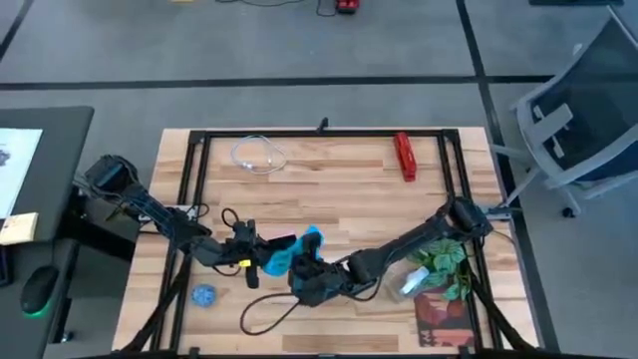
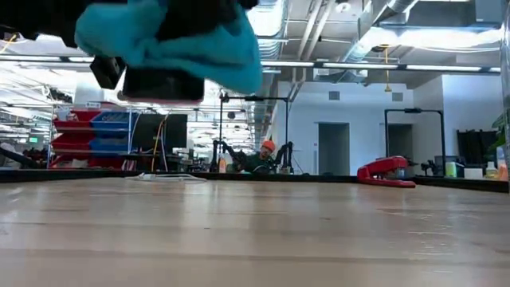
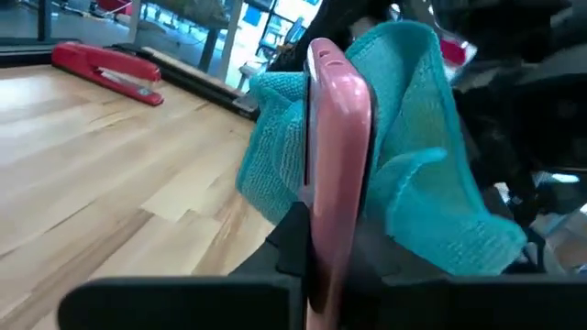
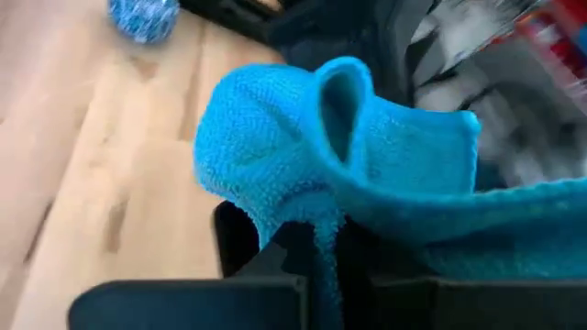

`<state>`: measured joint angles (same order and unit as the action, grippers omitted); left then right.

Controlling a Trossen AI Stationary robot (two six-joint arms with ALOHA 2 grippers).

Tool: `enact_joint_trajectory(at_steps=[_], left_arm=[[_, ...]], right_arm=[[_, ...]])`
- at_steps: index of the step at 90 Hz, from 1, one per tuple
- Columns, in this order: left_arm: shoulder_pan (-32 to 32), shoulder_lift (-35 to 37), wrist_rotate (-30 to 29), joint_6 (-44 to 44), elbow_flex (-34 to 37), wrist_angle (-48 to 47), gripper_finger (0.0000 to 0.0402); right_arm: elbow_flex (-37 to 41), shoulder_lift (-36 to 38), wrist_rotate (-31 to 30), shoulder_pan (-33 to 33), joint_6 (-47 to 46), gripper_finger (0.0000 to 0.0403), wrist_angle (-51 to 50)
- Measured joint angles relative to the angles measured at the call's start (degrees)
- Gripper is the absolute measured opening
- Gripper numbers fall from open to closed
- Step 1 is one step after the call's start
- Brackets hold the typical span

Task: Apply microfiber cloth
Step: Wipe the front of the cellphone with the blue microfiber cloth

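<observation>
A smartphone in a pink case (image 3: 335,137) is held up above the table, seen edge-on in the left wrist view, with my left gripper (image 3: 321,252) shut on it. The sky-blue microfiber cloth (image 3: 417,156) is bunched against one face of the phone. My right gripper (image 4: 316,252) is shut on the cloth (image 4: 303,137). In the high view both grippers (image 1: 261,261) (image 1: 304,271) meet near the table's front middle, with the cloth (image 1: 305,247) between them. The low view shows cloth (image 2: 159,36) and phone (image 2: 163,84) clear of the tabletop. My left gripper pinches the phone between its two fingers, one on each flat face, at the end nearest the wrist (image 3: 321,229). The phone sticks out forward from the fingers, on edge, lifted clear of the table. My right gripper pinches a gathered fold of the cloth (image 4: 321,225) between its two fingers; several layers are bunched there. The cloth is slack, clear of the table, and bulges forward from the fingers against the phone.
A red stapler (image 1: 404,157) and a coiled white cable (image 1: 257,155) lie toward the far edge. A small blue ball (image 1: 203,294) and a black cable (image 1: 264,311) lie at the front left. A potted plant (image 1: 439,261) and a red packet (image 1: 439,321) are at the front right.
</observation>
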<state>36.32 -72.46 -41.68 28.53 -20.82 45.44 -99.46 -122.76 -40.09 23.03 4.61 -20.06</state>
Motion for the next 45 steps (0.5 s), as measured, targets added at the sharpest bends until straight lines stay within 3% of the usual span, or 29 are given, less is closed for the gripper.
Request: enact_joint_trajectory(at_steps=[21, 45], left_arm=[[-0.02, 0.08, 0.8, 0.64, -0.04, -0.55, 0.0011], [-0.01, 0.37, 0.75, 2.94, -0.28, -2.62, 0.0011]], right_arm=[[-1.51, 0.27, 1.77, 0.48, 1.96, 0.0, -3.47], [-6.88, 2.7, -9.75, 1.22, 6.76, 0.0, -7.04]])
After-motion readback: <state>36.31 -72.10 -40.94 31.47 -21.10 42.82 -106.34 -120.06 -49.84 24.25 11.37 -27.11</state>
